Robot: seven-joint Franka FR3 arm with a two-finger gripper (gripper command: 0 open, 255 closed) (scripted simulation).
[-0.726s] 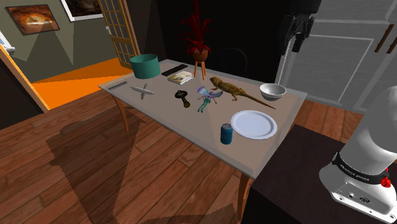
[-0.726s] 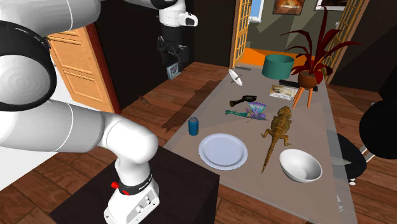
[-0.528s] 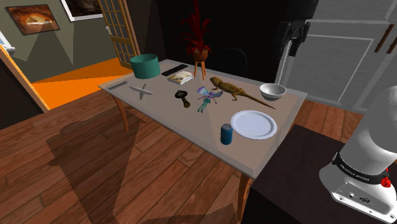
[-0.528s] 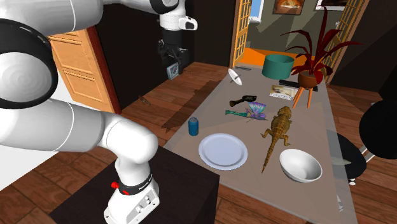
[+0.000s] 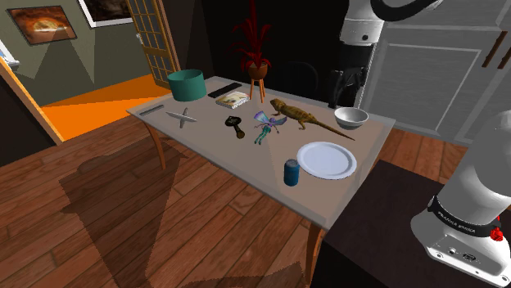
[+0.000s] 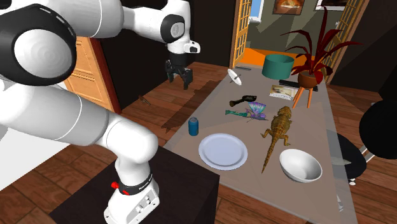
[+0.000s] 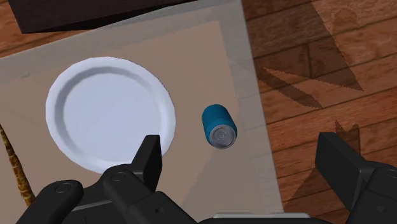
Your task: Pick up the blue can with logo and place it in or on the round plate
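My fingers (image 7: 151,159) stand wide apart with nothing between them, high above the surface (image 7: 210,57). Below, in line with the gap between them, is the blue can (image 7: 218,126). It stands upright near the surface's edge, just beside the round plate (image 7: 108,114) without touching it. By my reckoning nothing of the job is done yet: the descent, the grasp, the lift and the short carry all remain. The can is a smooth cylinder with a grey, metallic-looking lid; I cannot make out a logo. The plate is plain white and shallow, with a raised rim. The surface is flat and pale grey. Beyond its edge lies a wooden plank floor (image 7: 318,76). Farther along the surface are a brown lizard (image 5: 307,117) and a white bowl (image 5: 350,118).
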